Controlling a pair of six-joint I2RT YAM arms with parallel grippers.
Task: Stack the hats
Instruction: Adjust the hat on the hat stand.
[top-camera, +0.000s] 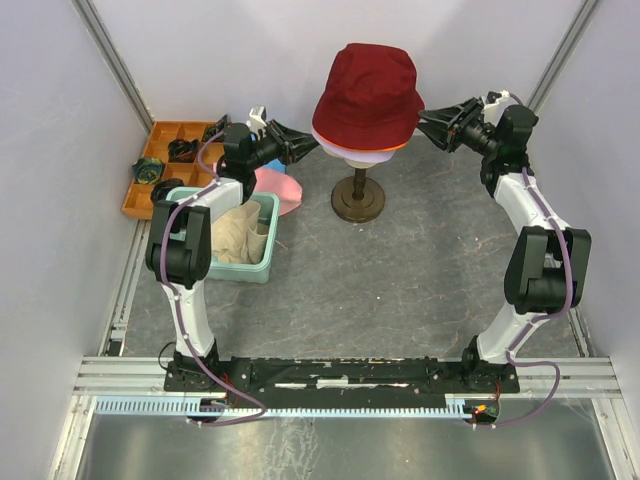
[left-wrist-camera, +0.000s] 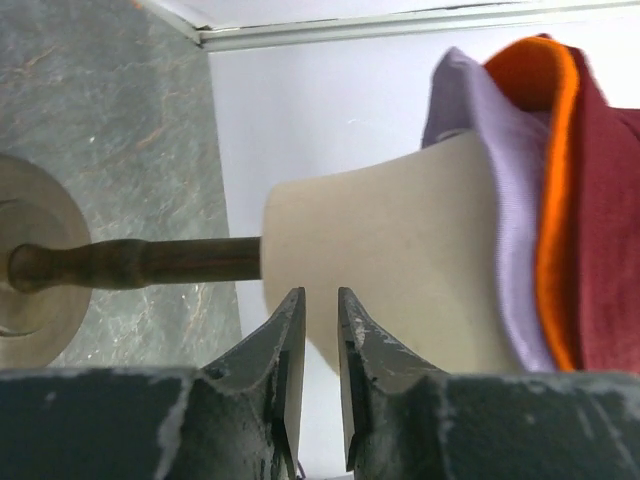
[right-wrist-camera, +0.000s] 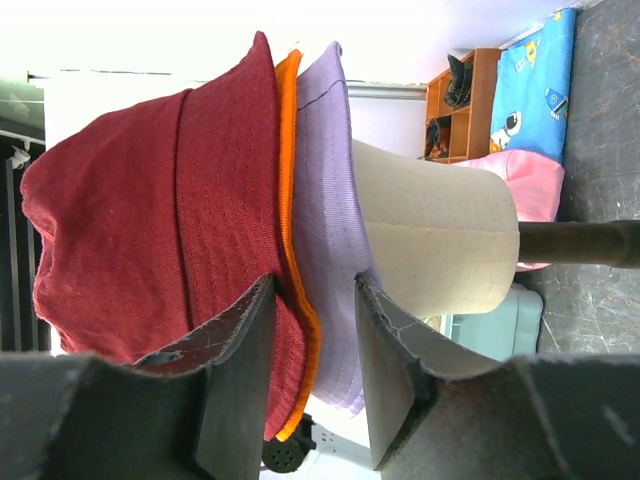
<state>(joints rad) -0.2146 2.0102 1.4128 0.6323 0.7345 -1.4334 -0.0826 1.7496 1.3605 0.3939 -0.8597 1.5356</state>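
Hats (top-camera: 365, 85) stand stacked crown-up, axis vertical, by the desk's (top-camera: 400, 270) far edge; we see left tool (left-wrist-camera: 320, 295) and right tool (right-wrist-camera: 313, 285) parted, gripping nothing.

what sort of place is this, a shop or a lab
Probably a robot lab test cell, not a shop: plain white partition walls enclose a grey table, a left arm and right arm are bolted to a metal rail, and hats sit stacked on a mannequin head.

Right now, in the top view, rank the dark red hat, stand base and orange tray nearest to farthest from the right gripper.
1. dark red hat, beside the right gripper.
2. stand base, centre.
3. orange tray, far left.
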